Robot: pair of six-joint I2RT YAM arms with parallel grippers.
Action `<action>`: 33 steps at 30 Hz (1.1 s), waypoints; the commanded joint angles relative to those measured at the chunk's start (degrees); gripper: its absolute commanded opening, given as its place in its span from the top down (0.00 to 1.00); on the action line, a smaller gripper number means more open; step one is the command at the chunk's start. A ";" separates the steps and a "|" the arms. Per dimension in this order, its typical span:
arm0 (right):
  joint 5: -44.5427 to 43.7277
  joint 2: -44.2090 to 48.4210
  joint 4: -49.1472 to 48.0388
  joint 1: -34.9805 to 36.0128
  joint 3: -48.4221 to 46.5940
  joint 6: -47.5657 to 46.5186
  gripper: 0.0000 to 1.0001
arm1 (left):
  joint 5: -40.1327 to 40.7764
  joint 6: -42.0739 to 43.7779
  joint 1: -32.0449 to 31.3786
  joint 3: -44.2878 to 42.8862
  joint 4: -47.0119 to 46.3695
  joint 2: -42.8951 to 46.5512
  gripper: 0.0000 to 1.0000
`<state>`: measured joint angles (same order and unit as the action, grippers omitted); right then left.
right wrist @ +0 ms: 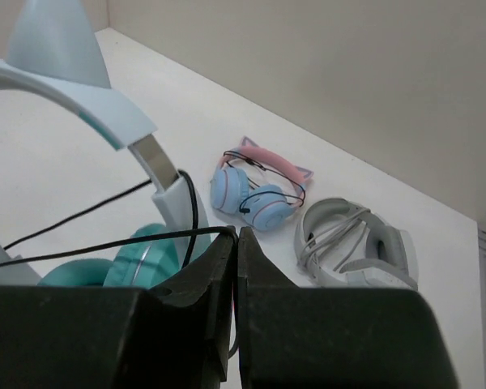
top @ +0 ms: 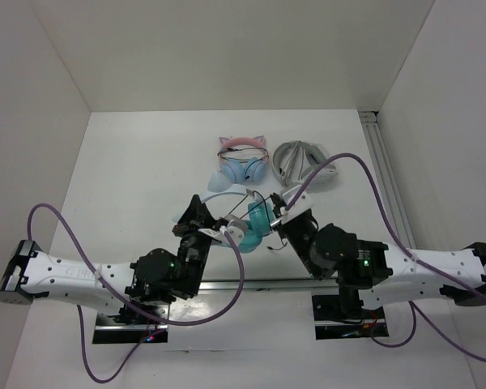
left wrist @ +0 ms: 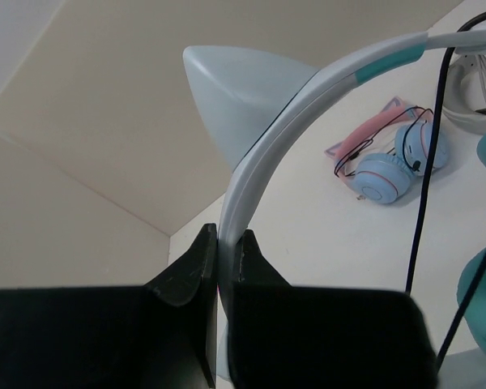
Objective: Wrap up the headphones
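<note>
Two grips, left end effector [left wrist: 219,237] – headband [left wrist: 255,158], right end effector [right wrist: 236,232] – cable [right wrist: 105,242]

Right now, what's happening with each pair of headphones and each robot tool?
Teal headphones: held up between the two tools, partly wrapped.
Black cable: held by the right tool.
Left tool: shut on the headband.
Right tool: shut on the black cable.
Pink headphones: lying on the table, cable wound round them.
Grey headphones: folded, lying on the table.
</note>
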<state>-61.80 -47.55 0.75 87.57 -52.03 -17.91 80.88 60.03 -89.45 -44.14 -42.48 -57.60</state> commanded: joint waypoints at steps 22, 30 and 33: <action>56.91 -11.07 -11.97 -47.29 -2.75 15.80 0.84 | 10.17 -3.60 -3.01 -3.31 5.21 3.11 1.00; 73.48 -12.65 -27.72 -50.39 8.60 22.65 0.84 | 9.65 -10.44 -5.56 -9.38 10.21 1.36 1.00; 77.35 -14.32 -33.79 -50.39 11.95 25.38 0.84 | 9.65 -12.13 -5.56 -11.31 10.67 -0.13 1.00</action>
<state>8.56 -60.49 -21.28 37.87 -42.04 3.60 86.37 53.08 -94.67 -51.35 -29.95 -57.06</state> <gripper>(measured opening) 0.165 0.126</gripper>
